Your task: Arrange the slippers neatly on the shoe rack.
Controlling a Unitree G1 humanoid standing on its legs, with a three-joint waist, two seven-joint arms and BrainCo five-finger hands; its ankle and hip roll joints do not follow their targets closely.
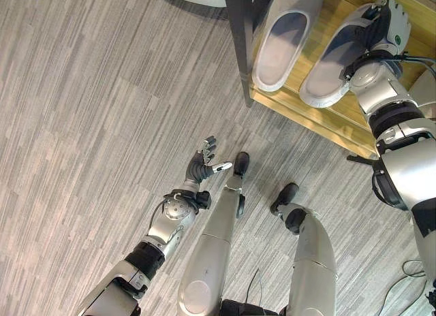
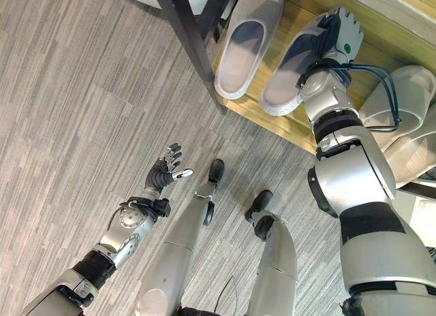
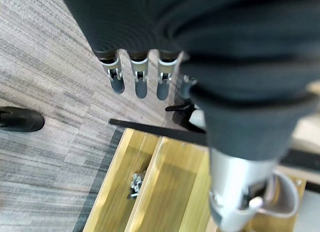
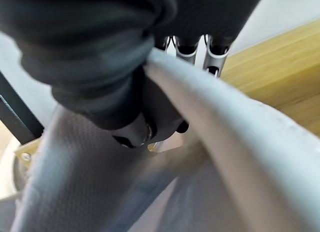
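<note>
Grey foam slippers sit side by side on the wooden shelf of the shoe rack point(image 1: 320, 118), toes pointing away from the shelf's front edge. The second slipper point(image 1: 340, 60) lies further from the rack's dark post point(image 1: 240, 37), and the right hand point(image 1: 385, 23) is clamped on its toe end; in the right wrist view the thumb point(image 4: 145, 122) tucks inside the strap while the fingers point(image 4: 212, 54) run over the outside, so the strap is pinched between them. The first slipper point(image 1: 283, 40) rests just beside the post, untouched, its heel just inside the shelf's front edge. The two are close but not quite parallel, the held one angled a little outward from the post.

Further slippers point(image 2: 402, 101) lie beyond the held one, on the side away from the post. The left hand point(image 1: 204, 163) hangs over the grey floor point(image 1: 95, 125) in front of the rack, well apart from the post, fingers loosely spread and holding nothing.

By the look of it the placing step is nearly done: the held slipper appears to rest on the shelf. The next move likely calls for a small twist to line it up with its partner, then a clean release, drawing the thumb out of the strap without dragging the slipper askew.
</note>
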